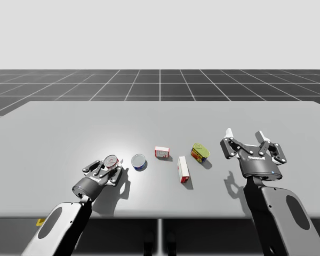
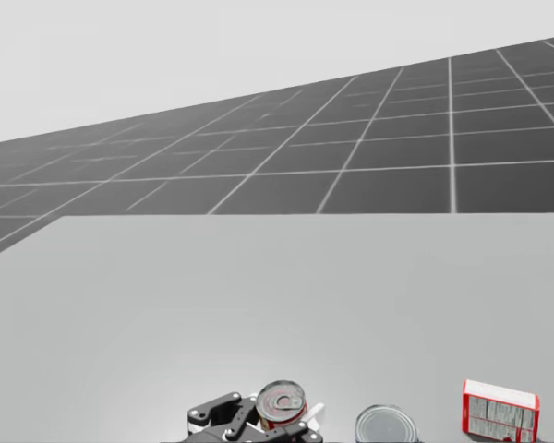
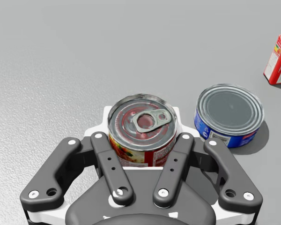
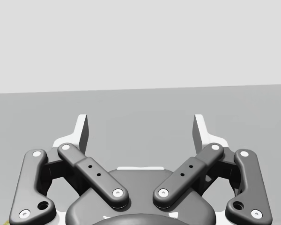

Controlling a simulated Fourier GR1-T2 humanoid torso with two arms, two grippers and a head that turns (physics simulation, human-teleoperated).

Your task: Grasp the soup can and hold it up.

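At worktop point(image 1: 69, 122) left, beside blue can point(image 3: 229, 115): soup can point(image 3: 143, 129), upright, clamped both sides by left jaws. Right jaws wide open, empty. Step: grasp looks made. Next: straight lift, grip firm.

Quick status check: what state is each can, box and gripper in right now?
left gripper: shut on the soup can.
soup can: upright, pull-tab lid unopened.
right gripper: open, empty.
blue can: upright, unopened, standing on the table.
green can: upright.
small red-and-white box: closed.
long red-and-white box: closed.
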